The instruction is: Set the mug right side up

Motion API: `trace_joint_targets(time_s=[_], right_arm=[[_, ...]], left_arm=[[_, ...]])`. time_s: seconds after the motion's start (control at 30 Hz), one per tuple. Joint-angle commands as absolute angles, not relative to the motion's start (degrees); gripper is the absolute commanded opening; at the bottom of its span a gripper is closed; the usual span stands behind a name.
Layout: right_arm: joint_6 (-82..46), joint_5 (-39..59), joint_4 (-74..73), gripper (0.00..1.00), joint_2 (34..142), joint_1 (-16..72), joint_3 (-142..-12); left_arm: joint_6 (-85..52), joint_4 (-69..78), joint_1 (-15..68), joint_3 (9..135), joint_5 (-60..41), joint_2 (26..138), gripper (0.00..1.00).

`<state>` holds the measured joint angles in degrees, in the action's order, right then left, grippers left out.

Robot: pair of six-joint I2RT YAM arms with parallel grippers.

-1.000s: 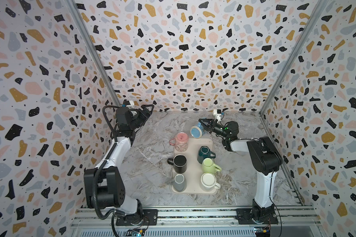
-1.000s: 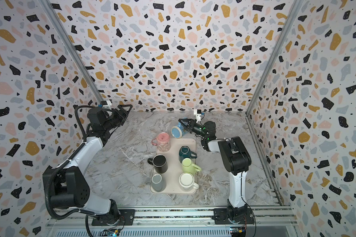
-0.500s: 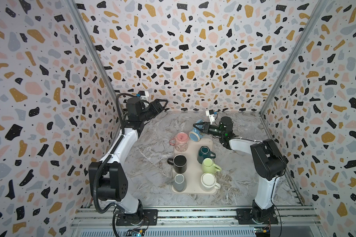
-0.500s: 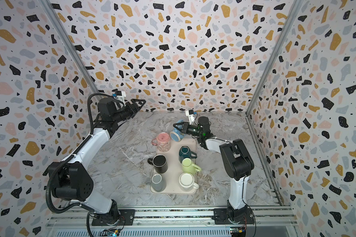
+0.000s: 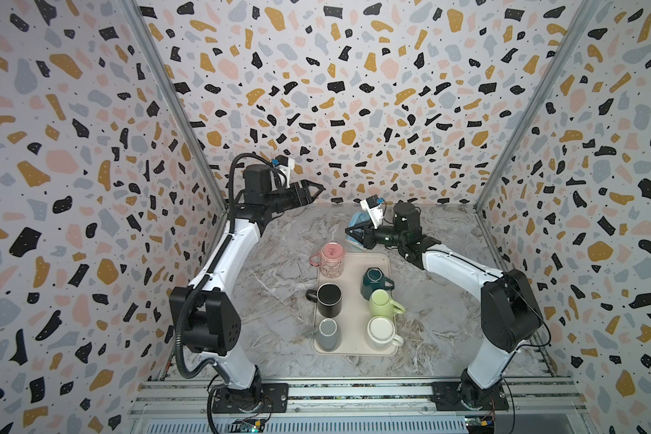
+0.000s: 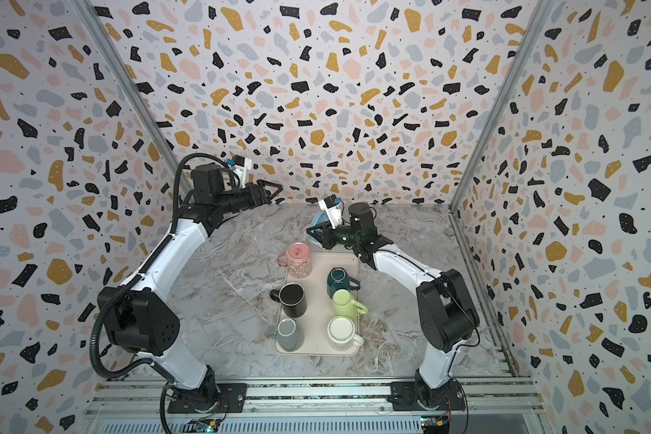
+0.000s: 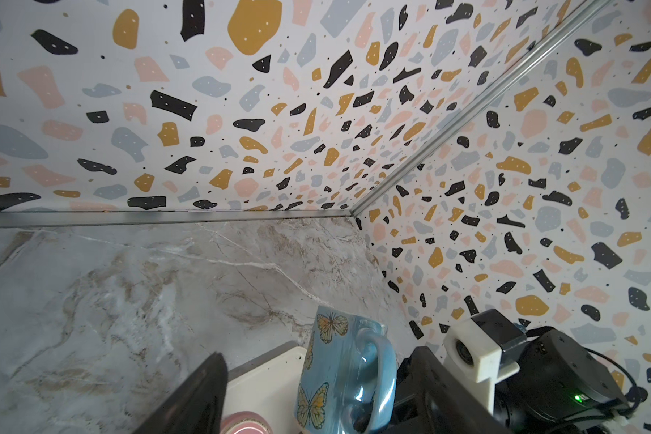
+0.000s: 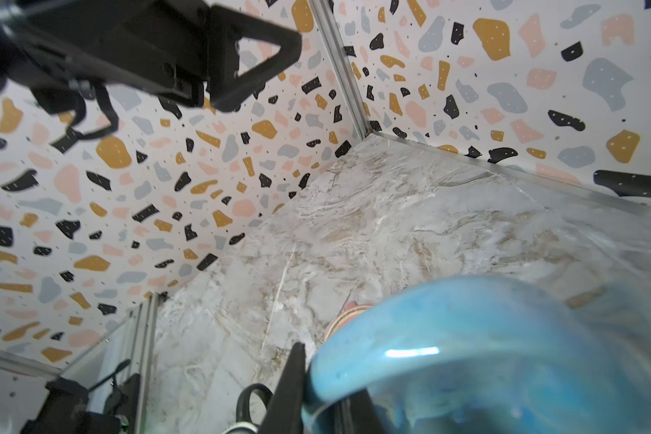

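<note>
A blue mug with butterflies [image 5: 357,220] [image 6: 319,218] [image 7: 335,375] hangs tilted in the air just behind the cream tray [image 5: 354,300], and fills the near part of the right wrist view [image 8: 485,349]. My right gripper [image 5: 354,236] [image 6: 313,233] [image 8: 316,379] is shut on it, low down by the handle. My left gripper [image 5: 316,188] [image 6: 275,188] [image 7: 318,355] is open and empty. It is raised at the back left and points towards the mug, well short of it.
On the tray stand a pink mug [image 5: 331,259] and a dark teal mug [image 5: 373,282], both upside down, plus black [image 5: 329,298], green [image 5: 382,304], grey [image 5: 327,332] and white [image 5: 382,330] mugs, upside down too. Patterned walls close in the back and sides.
My left arm has risen from the left wall and swung towards the middle, jaws narrowing a little. My right gripper has turned the blue mug in the air behind the tray's back end.
</note>
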<state>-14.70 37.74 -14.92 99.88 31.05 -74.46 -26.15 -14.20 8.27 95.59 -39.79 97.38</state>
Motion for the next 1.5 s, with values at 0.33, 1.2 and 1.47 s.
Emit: trace_joint_targets(time_s=[0.33,1.2,1.47], right_arm=[[9.60,25.31,-6.27,0.00,93.22,37.23,-80.54],[22.87,17.95,-1.94,0.00,93.33,42.58,-84.04],[23.76,18.51,-1.45,0.00,94.07,42.92,-84.73]], left_arm=[[-6.13,-35.37,13.93,107.54,-38.80,99.76,0.69],[6.57,-52.38,19.73,113.70,-31.02,101.93,0.63],[7.47,-53.05,20.31,111.26,-29.90,99.69,0.60]])
